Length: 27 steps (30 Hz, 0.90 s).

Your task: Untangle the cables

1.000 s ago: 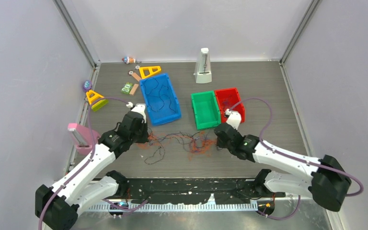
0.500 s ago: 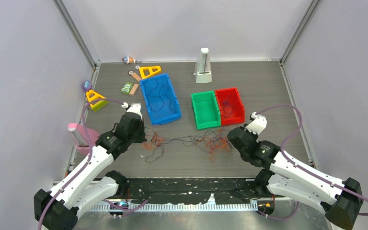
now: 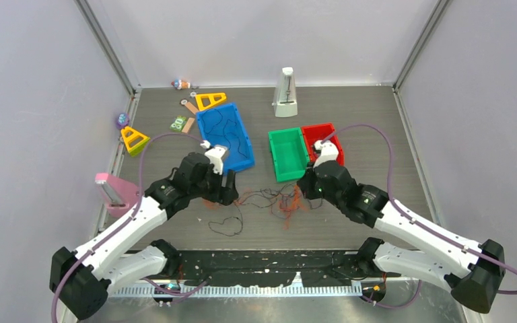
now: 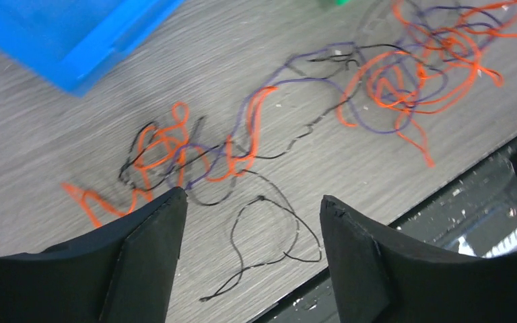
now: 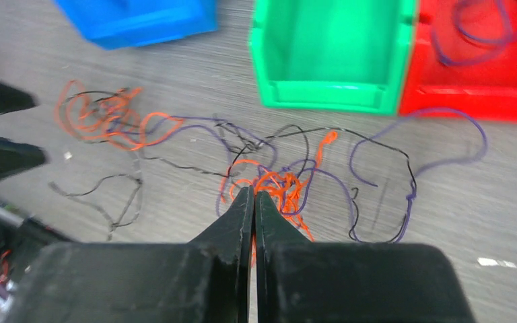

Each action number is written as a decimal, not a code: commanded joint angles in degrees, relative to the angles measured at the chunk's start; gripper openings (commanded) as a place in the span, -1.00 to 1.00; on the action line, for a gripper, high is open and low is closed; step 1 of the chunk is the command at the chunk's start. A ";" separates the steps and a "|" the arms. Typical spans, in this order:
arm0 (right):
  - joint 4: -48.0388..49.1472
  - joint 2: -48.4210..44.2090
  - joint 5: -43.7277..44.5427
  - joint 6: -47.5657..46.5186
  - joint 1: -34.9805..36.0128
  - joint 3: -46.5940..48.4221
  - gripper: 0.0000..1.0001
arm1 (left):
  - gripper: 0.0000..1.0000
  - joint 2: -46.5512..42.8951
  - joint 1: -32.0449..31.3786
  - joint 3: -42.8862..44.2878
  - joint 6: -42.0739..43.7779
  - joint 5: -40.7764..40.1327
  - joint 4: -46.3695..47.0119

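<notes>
Fingers (image 4: 149,256) of the left gripper (image 4: 254,200) are spread wide above the table (image 3: 377,134), with nothing between them. Under the gap lies a loose black loop (image 4: 269,237), the nearest strand of the cables (image 3: 269,198). The right gripper (image 5: 254,192) has its fingers (image 5: 229,232) pressed tip to tip in an orange knot (image 5: 276,182). Strands bunch at the tips, but whether one is caught there I cannot tell.

The cables trail left to right across the middle of the table between the two grippers. An orange and black clump (image 4: 168,148) lies toward the left, and a denser orange and purple snarl sits toward the right.

Just beyond the cables stand three bins. The blue bin (image 3: 225,138), on the left, has black strands inside. The green bin (image 3: 288,155) touches the red bin (image 3: 323,145) on its right, which holds a purple loop. A white metronome-shaped object (image 3: 285,94) stands at the far edge.
</notes>
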 commanded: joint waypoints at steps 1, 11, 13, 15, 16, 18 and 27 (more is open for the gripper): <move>4.11 3.44 -10.49 -6.81 -0.06 7.26 -0.89 | 0.50 2.62 -4.44 4.16 3.37 4.02 7.13; -7.17 6.66 -4.75 -5.25 -1.84 11.04 0.74 | 0.58 15.76 -9.55 6.08 2.63 10.33 19.61; -8.07 5.43 -5.48 -4.97 -1.86 9.10 0.62 | 0.57 19.01 -9.91 6.84 2.78 10.86 19.74; -8.41 4.28 -5.94 -4.61 -1.90 6.50 0.47 | 0.55 21.71 -10.12 7.57 2.91 11.84 19.92; -8.20 4.00 -6.33 -4.50 -1.90 4.62 0.35 | 0.54 22.81 -10.24 7.99 2.94 12.40 20.01; -7.38 3.80 -7.93 -4.07 -1.91 2.50 0.21 | 0.51 24.92 -10.56 8.88 2.96 13.07 20.37; 1.72 8.91 -17.92 1.07 -1.67 -5.76 -0.03 | 0.43 32.46 -11.87 13.19 3.40 15.91 21.92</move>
